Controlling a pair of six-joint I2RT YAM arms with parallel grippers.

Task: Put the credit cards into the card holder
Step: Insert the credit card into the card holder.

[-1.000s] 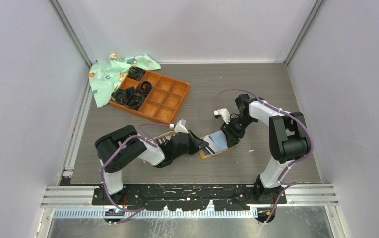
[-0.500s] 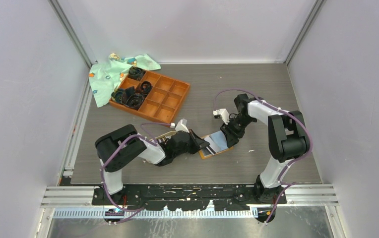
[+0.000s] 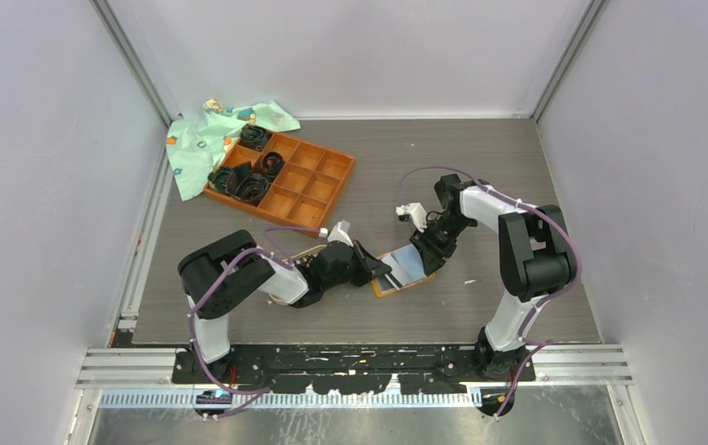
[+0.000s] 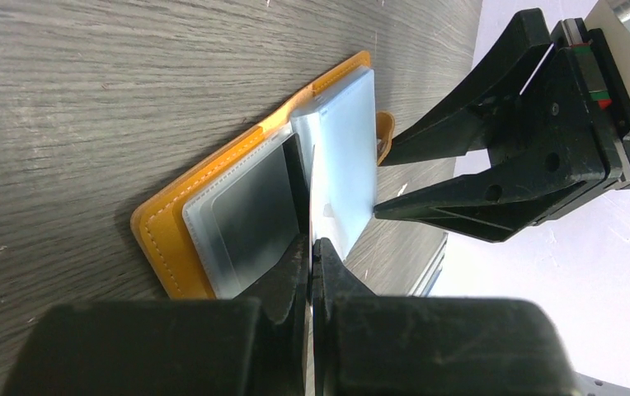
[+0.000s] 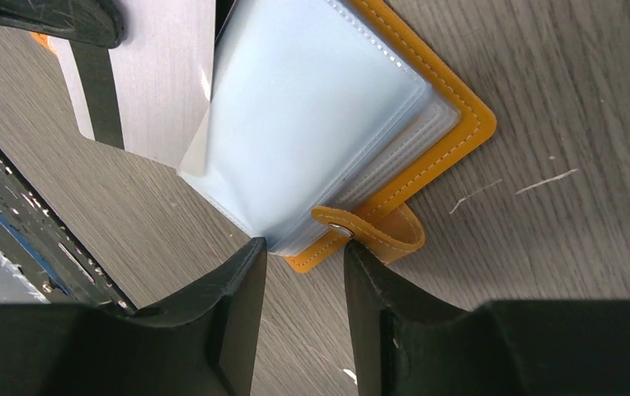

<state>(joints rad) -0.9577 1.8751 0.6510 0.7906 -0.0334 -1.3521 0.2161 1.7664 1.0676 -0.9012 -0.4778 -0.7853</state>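
Wallet: the orange card holder (image 3: pixel 404 271) lies open and flat on the bench (image 3: pixel 480 176), near the middle, between the two hands; its clear sleeves fan up from the spine.
Card: a silver credit card (image 4: pixel 312 194) with a dark stripe stands on edge over the wallet's fold, seen edge-on from the left wrist.
Left hand: the left hand (image 4: pixel 312 252) reaches in from 9 o'clock, fingers pressed together on the card's near edge.
Right hand: the right hand (image 5: pixel 302 256) sits at the wallet's 3 o'clock corner, fingers apart, straddling the snap tab (image 5: pixel 369 231); whether they touch it I cannot tell.
Handling: the card looks light, stiff and slick, best pinched by a short edge; the sleeves look thin and floppy, likely to buckle unless the wallet is steadied at its stitched border or tab.
Risk: the card may skate over a sleeve mouth instead of entering.
Elsewhere: a compartment tray (image 3: pixel 285 181) and a green cloth (image 3: pixel 197 139) lie at 10 o'clock.
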